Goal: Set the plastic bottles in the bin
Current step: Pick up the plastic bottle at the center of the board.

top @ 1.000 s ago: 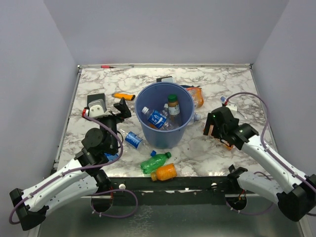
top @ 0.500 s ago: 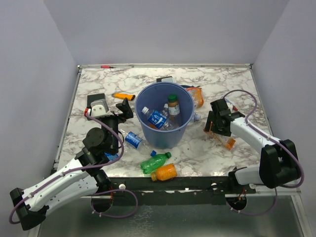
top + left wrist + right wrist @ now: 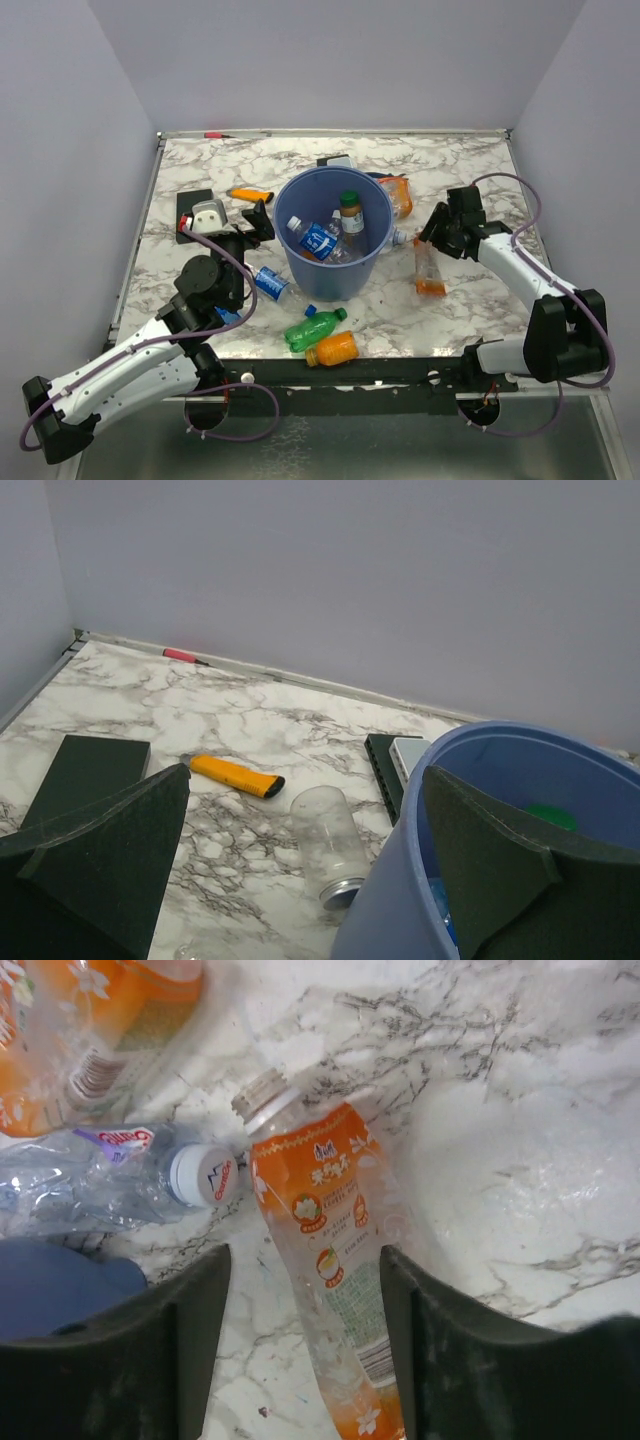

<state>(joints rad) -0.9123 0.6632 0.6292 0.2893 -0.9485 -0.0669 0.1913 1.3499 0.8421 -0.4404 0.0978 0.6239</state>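
The blue bin [image 3: 333, 262] stands mid-table and holds a clear blue-label bottle [image 3: 318, 240] and a brown green-capped bottle [image 3: 350, 212]. On the table lie a green bottle [image 3: 313, 329], an orange bottle [image 3: 333, 349] and a blue-label bottle [image 3: 268, 282]. My right gripper [image 3: 440, 230] is open over an orange-label clear bottle [image 3: 428, 270], which lies flat between the fingers [image 3: 335, 1260]. My left gripper [image 3: 256, 220] is open and empty beside the bin's left rim [image 3: 470, 765].
A crushed clear bottle with a white cap [image 3: 200, 1173] and another orange bottle [image 3: 100, 1020] lie by the bin's right side. An orange marker [image 3: 235, 776], a clear cup [image 3: 330, 840], a flat black rectangle [image 3: 85, 770] and a black-and-white box [image 3: 400, 765] lie left of and behind the bin.
My right gripper turned a little and now sits further back. The orange-label bottle has shifted left and lies flat. My left gripper edged slightly toward the bin.
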